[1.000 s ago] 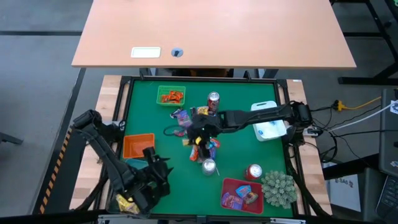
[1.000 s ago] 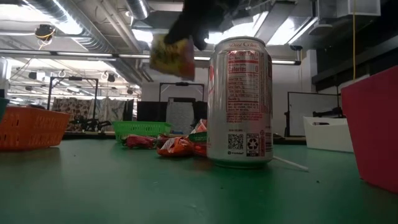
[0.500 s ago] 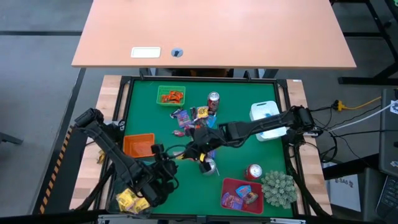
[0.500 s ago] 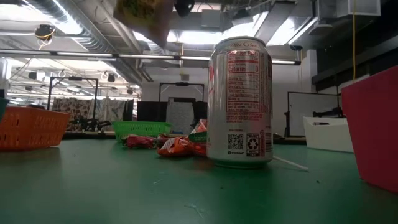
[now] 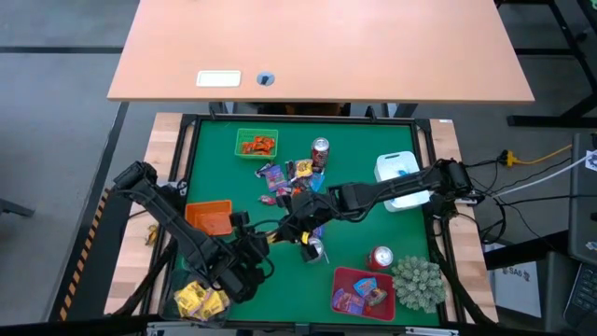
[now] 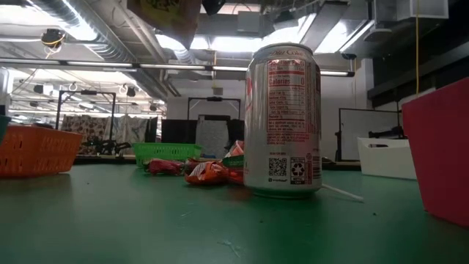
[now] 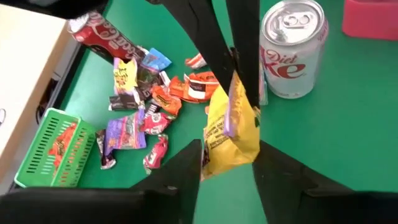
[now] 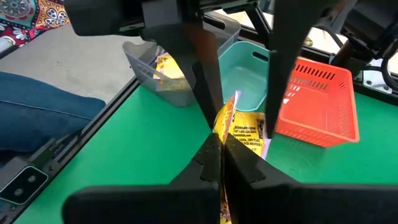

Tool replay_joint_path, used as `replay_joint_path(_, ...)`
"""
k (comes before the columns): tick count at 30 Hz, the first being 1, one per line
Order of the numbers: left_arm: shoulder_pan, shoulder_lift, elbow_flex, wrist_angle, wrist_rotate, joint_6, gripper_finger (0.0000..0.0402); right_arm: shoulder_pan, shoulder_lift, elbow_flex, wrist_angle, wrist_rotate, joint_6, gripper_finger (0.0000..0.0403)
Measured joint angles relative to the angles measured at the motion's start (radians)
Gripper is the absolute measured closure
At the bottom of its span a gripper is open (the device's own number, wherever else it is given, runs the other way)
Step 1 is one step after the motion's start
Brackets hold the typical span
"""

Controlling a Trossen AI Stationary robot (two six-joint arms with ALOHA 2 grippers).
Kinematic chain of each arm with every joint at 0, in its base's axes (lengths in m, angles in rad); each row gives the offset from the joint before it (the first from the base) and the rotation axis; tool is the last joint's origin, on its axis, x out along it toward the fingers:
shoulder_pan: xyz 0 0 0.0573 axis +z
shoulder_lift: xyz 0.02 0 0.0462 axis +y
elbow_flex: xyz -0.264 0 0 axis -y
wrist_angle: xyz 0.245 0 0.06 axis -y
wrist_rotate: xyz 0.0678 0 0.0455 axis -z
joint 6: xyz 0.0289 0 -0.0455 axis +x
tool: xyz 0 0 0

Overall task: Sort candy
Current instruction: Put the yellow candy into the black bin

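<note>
My right pincer [image 5: 280, 233] clamps the yellow packet [image 7: 231, 127] mid-air for handover; left pincer [image 7: 227, 163], fingers apart, brackets it from 7 o'clock

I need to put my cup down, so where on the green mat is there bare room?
Bare mat lies between the green basket and orange basket, and between the upright can and white bin. Crowded mid-mat: candy pile, left hand, right hand gripping a yellow packet.

Both arms reach to mid-table and meet. The right gripper [image 8: 221, 152] is pinched closed; the left gripper [image 7: 227, 152] seems spread, fingers facing the right one.
</note>
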Motion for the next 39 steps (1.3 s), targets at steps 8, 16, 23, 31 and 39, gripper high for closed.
replay_joint_path(8, 0.007, 0.0, 0.0, 0.0, 0.015, 0.0, 0.0393, 0.0, 0.0, 0.0, 0.0, 0.0, 0.008, 0.0396)
replay_joint_path(16, 0.007, 0.0, 0.0, 0.0, 0.043, -0.001, 0.0399, 0.001, -0.001, 0.0, -0.016, 0.034, 0.012, 0.0301)
replay_joint_path(23, -0.006, 0.0, 0.0, -0.002, 0.31, -0.029, 0.0401, 0.0, -0.073, 0.0, -0.178, 0.037, 0.031, 0.0267)
replay_joint_path(31, -0.098, 0.0, 0.0, -0.006, 0.567, -0.219, 0.0401, 0.001, -0.15, 0.0, -0.4, 0.037, 0.025, 0.0265)
replay_joint_path(39, -0.251, 0.0, 0.0, -0.006, 0.635, -0.563, 0.0401, 0.001, -0.157, -0.021, -0.588, 0.037, 0.03, 0.0265)
